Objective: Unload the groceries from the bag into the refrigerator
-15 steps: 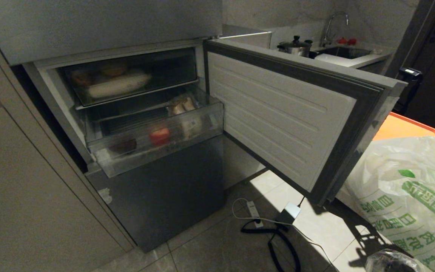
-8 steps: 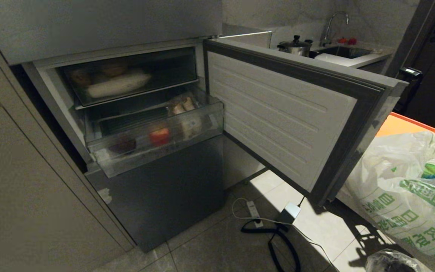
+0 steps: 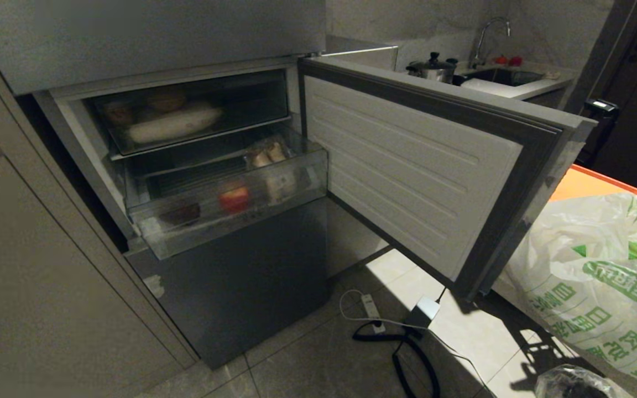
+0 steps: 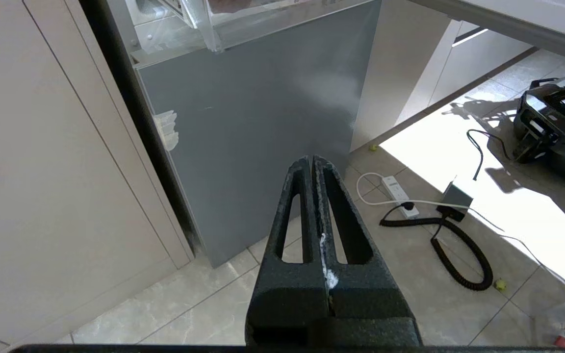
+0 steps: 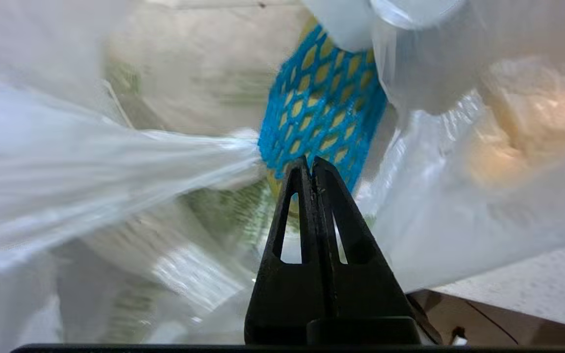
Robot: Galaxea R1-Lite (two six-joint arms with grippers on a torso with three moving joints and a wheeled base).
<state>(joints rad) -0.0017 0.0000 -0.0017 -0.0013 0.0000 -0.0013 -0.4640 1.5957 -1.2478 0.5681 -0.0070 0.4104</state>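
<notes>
Kitchen floor, fridge [image 3: 230, 287] door open, bag [image 3: 589, 287] at our right
Right gripper [image 5: 312, 164] pinched shut, empty, at blue net fruit [image 5: 324, 103] inside bag; left gripper [image 4: 312, 162] shut, empty, parked low

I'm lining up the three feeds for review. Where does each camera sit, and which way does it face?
Head view: high on the robot, looking down at the open refrigerator and the bag; no arm shows.
Left wrist view: behind the shut left gripper, facing the refrigerator's lower door and the power strip.
Right wrist view: behind the shut right gripper, facing into the bag at a blue foam net.
Head and left wrist share the refrigerator and power strip.
</notes>
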